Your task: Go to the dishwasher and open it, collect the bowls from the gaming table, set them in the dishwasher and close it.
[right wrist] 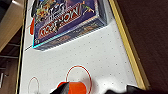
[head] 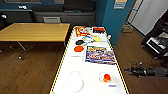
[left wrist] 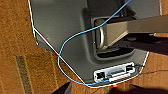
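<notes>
The gaming table (head: 95,71) is a long white top with a yellowish edge, running away from me in the head view. Halfway along it lie two paddles: an orange-red one (head: 78,48) and, just beyond it, a dark one (head: 80,42). The right wrist view looks down on the white top (right wrist: 100,52), where the orange-red paddle (right wrist: 32,26) peeks out beside a game box. My right gripper (right wrist: 98,90) hangs open above the near end. My left gripper (left wrist: 98,90) is open over the wooden floor beside the robot's grey base. The dishwasher is out of view.
A Monopoly box (head: 100,55) (right wrist: 67,20) lies right of the paddles, with more boxes (head: 81,31) and a yellow dish (head: 97,39) beyond. A small orange object (head: 106,78) (right wrist: 75,88) sits near me. A wooden table (head: 35,31) stands left; dark equipment (head: 147,71) lies right.
</notes>
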Controlling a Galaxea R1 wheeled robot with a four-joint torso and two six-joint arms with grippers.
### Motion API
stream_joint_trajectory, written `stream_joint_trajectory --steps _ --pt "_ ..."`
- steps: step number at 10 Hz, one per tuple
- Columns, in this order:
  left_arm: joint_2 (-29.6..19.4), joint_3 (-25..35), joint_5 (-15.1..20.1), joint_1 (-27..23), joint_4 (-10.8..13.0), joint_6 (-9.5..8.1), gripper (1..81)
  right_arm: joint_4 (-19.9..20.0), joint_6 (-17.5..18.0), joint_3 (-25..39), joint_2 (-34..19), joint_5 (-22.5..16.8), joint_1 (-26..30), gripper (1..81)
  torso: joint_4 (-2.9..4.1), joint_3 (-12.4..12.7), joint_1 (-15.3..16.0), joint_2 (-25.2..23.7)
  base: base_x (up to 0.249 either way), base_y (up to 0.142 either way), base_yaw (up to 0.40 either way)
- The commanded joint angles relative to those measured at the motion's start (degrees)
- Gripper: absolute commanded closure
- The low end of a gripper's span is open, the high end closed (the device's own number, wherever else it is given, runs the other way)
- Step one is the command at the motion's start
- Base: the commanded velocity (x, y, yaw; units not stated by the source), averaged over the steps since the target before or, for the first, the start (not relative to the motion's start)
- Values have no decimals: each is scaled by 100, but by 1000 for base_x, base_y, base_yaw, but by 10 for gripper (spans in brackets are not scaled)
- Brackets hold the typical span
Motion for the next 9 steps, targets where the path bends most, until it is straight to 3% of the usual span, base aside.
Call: stream_joint_trajectory --steps 1,2,3,6,8,9 --pt "-14 7 403 11 -55 -8 10 133 160 -145 58 -234 829 10 0 0 0 0 0 0 0" --pt "-14 7 402 11 -55 -8 10 133 213 -162 137 -235 882 10 0 -174 2 0 0 0 0" --pt "-23 7 394 11 -72 1 10 133 222 -162 190 -234 908 10 0 -509 2 0 0 0 0" --pt "-23 -1 394 11 -81 1 10 133 301 -136 208 -243 988 10 0 -864 2 2 0 0 0" --pt "-31 7 403 11 -81 -8 10 133 301 -162 287 -234 1014 10 0 -739 4 4 0 0 0" --pt "-31 7 403 11 -90 -8 10 133 327 -162 375 -226 1049 10 0 -791 6 6 0 0 0"
